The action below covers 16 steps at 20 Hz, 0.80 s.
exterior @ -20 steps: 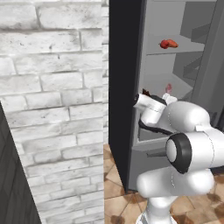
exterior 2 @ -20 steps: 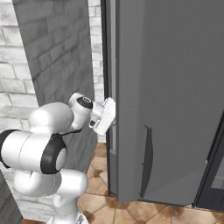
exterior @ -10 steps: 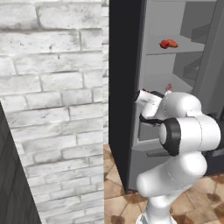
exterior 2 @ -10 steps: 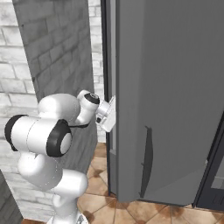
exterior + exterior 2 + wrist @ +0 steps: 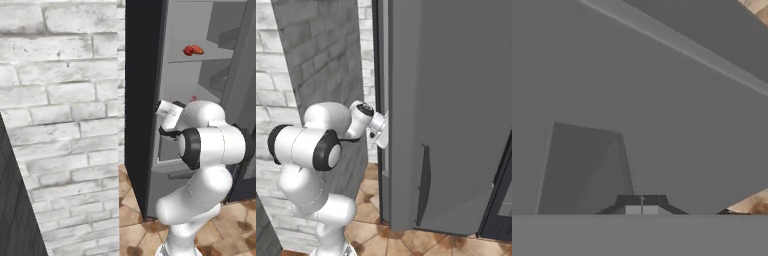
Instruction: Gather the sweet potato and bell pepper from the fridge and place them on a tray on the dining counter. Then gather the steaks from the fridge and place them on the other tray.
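The fridge (image 5: pixel 200 130) stands open, its grey door (image 5: pixel 456 110) with the long dark handle (image 5: pixel 423 185) swung out. My gripper (image 5: pixel 642 204) is shut on nothing, its fingertips pressed together close to a plain grey fridge surface. The hand (image 5: pixel 168 110) reaches in at the fridge's left edge at mid height, and its white wrist (image 5: pixel 379 129) sits by the door's edge. A small red bit, perhaps a steak, peeks over the arm. A reddish-orange food item (image 5: pixel 193 50) lies on the upper shelf; I cannot tell if it is sweet potato or bell pepper. Trays and dining counter are out of view.
A white brick wall (image 5: pixel 60 125) stands close on the left of the fridge. Door bins (image 5: pixel 225 35) line the inside of the open door on the right. The floor (image 5: pixel 406 240) is brown tile. A dark cabinet front (image 5: pixel 501 200) borders the door at lower right.
The arm's elbow and shoulder have swung round toward the fridge while the hand stayed almost in place at the fridge's edge. The gripper stays shut.
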{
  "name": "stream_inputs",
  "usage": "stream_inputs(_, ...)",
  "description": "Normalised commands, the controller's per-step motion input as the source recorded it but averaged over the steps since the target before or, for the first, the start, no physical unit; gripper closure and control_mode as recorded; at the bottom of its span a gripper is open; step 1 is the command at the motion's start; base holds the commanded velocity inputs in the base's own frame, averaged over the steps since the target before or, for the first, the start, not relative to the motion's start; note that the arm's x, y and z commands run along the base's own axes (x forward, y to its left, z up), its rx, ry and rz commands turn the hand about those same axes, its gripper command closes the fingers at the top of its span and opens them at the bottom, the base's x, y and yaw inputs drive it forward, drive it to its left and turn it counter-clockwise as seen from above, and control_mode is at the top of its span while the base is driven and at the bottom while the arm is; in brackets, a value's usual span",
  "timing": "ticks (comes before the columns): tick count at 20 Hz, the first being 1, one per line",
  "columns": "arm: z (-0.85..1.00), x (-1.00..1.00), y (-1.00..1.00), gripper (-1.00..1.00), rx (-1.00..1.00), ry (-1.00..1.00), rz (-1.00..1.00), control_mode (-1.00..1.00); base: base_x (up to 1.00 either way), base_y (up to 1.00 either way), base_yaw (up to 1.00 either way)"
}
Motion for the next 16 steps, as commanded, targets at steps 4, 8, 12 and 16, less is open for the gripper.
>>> stream_inputs(4,0.0,0.0,-0.64,1.0,-0.02,-0.08,-0.14,-1.0,0.0,0.0,0.0)
stream_inputs(8,-0.03,-0.04,-1.0,1.0,-0.01,-0.07,-0.2,-1.0,0.0,0.0,0.0)
stream_inputs(12,-0.07,-0.14,-1.0,1.0,-0.01,-0.01,-0.26,-1.0,0.0,0.0,0.0)
stream_inputs(16,-0.11,-0.18,-1.0,1.0,-0.01,0.03,-0.26,-1.0,0.0,0.0,0.0)
